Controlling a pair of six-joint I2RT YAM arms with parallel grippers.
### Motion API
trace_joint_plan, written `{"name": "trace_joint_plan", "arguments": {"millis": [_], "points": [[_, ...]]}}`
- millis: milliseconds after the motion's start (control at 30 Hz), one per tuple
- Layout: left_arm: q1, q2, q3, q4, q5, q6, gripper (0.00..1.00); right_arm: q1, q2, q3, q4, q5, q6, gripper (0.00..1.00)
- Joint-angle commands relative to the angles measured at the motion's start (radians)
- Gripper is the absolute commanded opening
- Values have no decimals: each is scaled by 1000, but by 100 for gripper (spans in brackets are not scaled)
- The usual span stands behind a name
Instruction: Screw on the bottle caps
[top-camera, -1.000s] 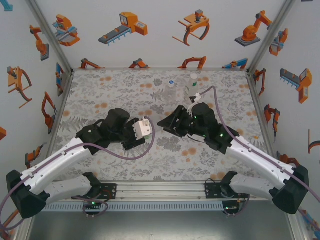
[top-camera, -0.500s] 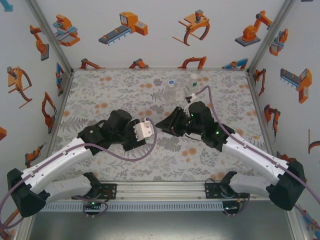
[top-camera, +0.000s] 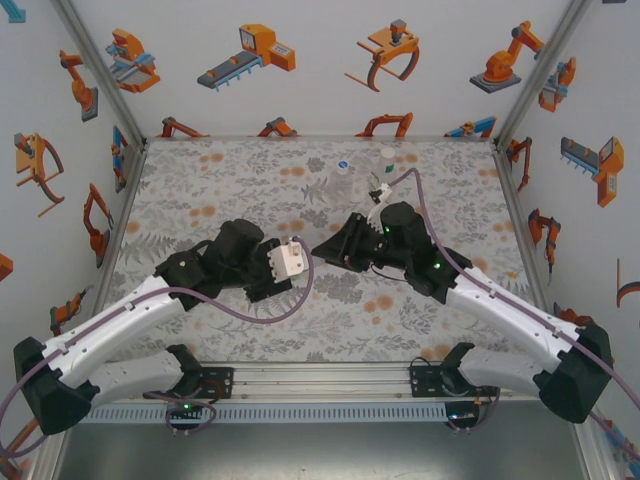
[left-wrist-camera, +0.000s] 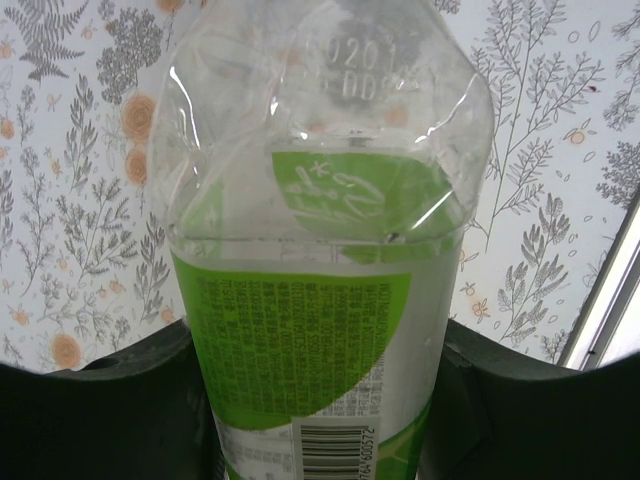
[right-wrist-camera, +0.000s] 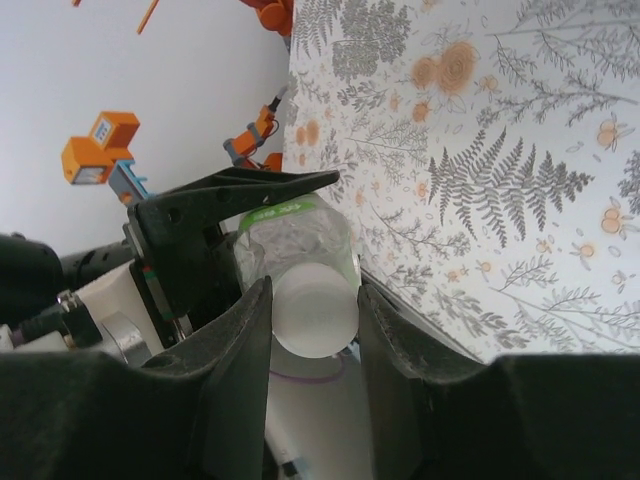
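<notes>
In the left wrist view my left gripper (left-wrist-camera: 320, 410) is shut on a clear bottle (left-wrist-camera: 320, 200) with a green label, gripping its body from both sides. The right wrist view looks along that bottle (right-wrist-camera: 297, 240) from its neck end. A white bottle cap (right-wrist-camera: 315, 318) sits at the neck, and my right gripper (right-wrist-camera: 313, 305) is shut on it with a finger (right-wrist-camera: 240, 350) pressed on each side. From above, the left gripper (top-camera: 298, 266) and right gripper (top-camera: 322, 247) meet tip to tip over the middle of the table, with the bottle largely hidden between them.
Two more small bottles stand at the back of the floral table: a clear one (top-camera: 342, 175) and one with green on it (top-camera: 385, 168). The enclosure walls (top-camera: 320, 60) close in the back and both sides. A purple cable (top-camera: 285, 310) loops beneath the left gripper.
The right gripper has closed onto the cap and moved slightly left toward the left gripper. The left gripper has stayed in place, still holding the bottle.
</notes>
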Motion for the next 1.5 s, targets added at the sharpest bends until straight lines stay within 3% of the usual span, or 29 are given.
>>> {"name": "trace_joint_plan", "arguments": {"millis": [0,300,533,700,767,867,1000,1067,1100,1200,1467], "points": [[-4,-35,-10,6,63,15,0,-3,-71,36,17,-39,-213,0],[-1,-107,-44,41,314,52,0,-2,-186,-4,123,-222,-535,0],[2,-121,-49,43,419,68,0,-1,-263,-14,120,-475,-936,0],[2,-120,-49,47,388,60,0,-1,-239,35,31,-434,-998,3],[2,-123,-51,53,336,53,0,0,-237,42,16,-417,-996,22],[2,-127,-53,64,231,41,0,1,-252,36,0,-280,-951,37],[2,-128,-53,69,164,37,0,0,-251,20,22,-82,-741,38],[1,-126,-55,70,158,33,0,1,-245,17,45,-62,-640,25],[1,-124,-54,69,158,32,0,1,-244,9,73,-65,-596,24],[2,-120,-51,69,166,33,0,1,-244,-8,83,-6,-493,26],[1,-102,-48,69,84,21,0,1,-207,105,-183,138,-208,43]]}}
